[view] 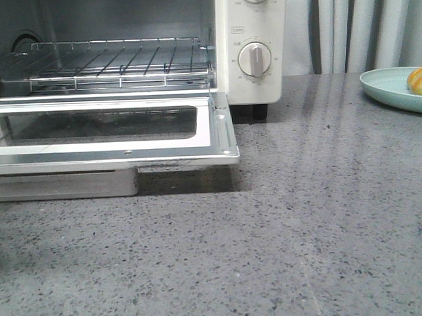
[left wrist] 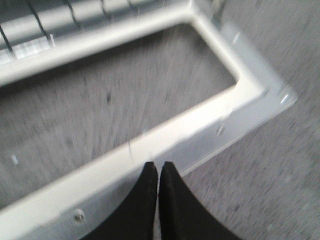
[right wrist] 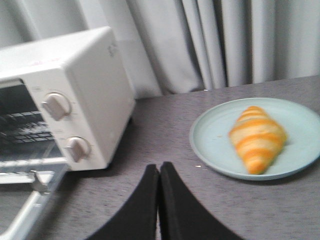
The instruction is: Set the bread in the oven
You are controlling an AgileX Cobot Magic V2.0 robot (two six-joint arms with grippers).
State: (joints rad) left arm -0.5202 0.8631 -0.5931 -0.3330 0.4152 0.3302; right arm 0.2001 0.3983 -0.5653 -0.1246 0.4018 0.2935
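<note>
A: Bread [right wrist: 257, 137], a golden-brown croissant-shaped roll striped cream, is seen on a pale green plate [right wrist: 210, 135] near the table's far right edge.

B: The cream-white oven [view: 249, 46] at the far left is left open, door [view: 113, 144] dropped, wire rack [view: 111, 64] bare for loading. Left gripper [left wrist: 159, 172] and right gripper [right wrist: 159, 172] fingers are pressed together, empty.

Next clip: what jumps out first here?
The oven stands at the left with its glass door dropped fully open and the wire rack bare. The striped bread lies on a pale green plate off to the right. Both grippers, left and right, are shut, holding nothing.
</note>
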